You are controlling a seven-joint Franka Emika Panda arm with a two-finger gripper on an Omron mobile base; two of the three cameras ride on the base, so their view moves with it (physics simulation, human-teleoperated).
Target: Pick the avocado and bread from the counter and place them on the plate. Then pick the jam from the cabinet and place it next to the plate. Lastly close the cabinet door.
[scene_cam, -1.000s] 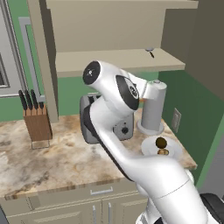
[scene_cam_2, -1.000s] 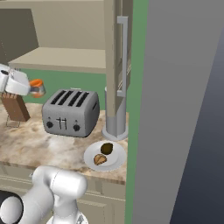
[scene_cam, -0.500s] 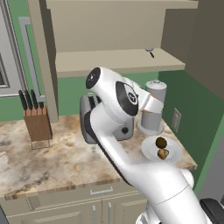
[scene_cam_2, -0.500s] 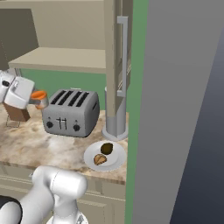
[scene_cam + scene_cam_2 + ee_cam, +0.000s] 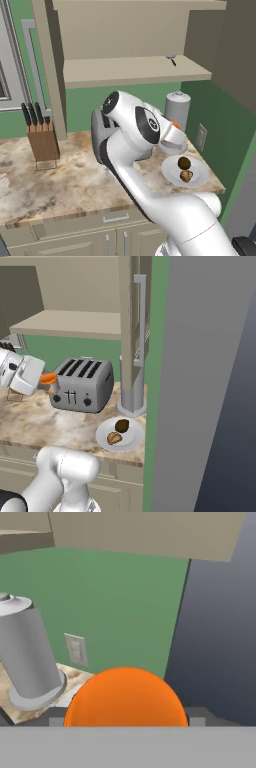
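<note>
Jam (image 5: pixel 126 697) gripped in claw (image 5: pixel 50 379), above counter (image 5: pixel 55 421), beside toaster (image 5: pixel 82 385)

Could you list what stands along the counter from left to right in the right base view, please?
Hand holding the orange jam jar → toaster → white plate with the avocado and bread → grey canister.

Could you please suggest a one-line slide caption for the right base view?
Gripper carries the jam past the toaster toward the plate holding avocado and bread.
</note>
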